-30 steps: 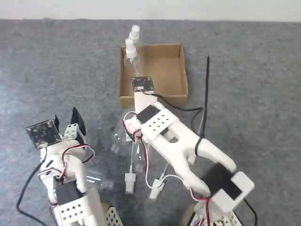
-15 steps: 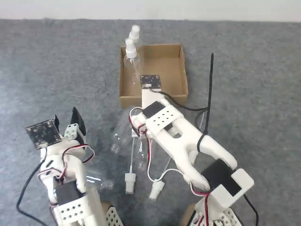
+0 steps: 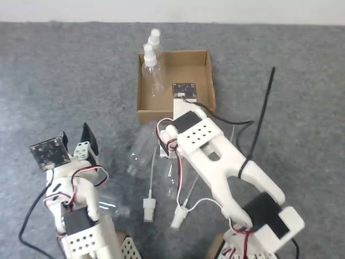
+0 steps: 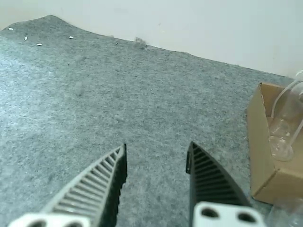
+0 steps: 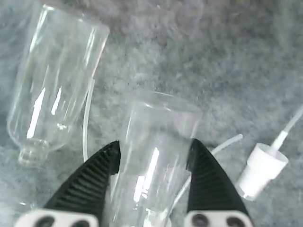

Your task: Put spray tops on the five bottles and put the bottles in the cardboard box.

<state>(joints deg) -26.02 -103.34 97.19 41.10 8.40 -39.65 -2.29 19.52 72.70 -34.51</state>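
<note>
My right gripper [image 5: 155,143] is shut on a clear topless bottle [image 5: 161,118], one finger on each side of it, just in front of the cardboard box [image 3: 183,113]. A second topless bottle [image 5: 54,80] lies beside it on the carpet [image 3: 137,154]. Two loose spray tops [image 3: 149,207] [image 3: 179,217] with long tubes lie nearer the arm bases. Two bottles with spray tops [image 3: 152,67] stand in the box's far left corner. My left gripper [image 4: 157,147] is open with nothing in it, near the front left [image 3: 76,139].
A third topless bottle [image 3: 114,208] lies by the left arm's base. The right arm's black cable [image 3: 261,121] sticks up to the right of the box. Grey carpet [image 3: 64,75] covers the floor, with a wall behind.
The right arm has swung to the right along the box's front edge with the bottle between its fingers, and its cable swung right too. The left arm has not moved.
</note>
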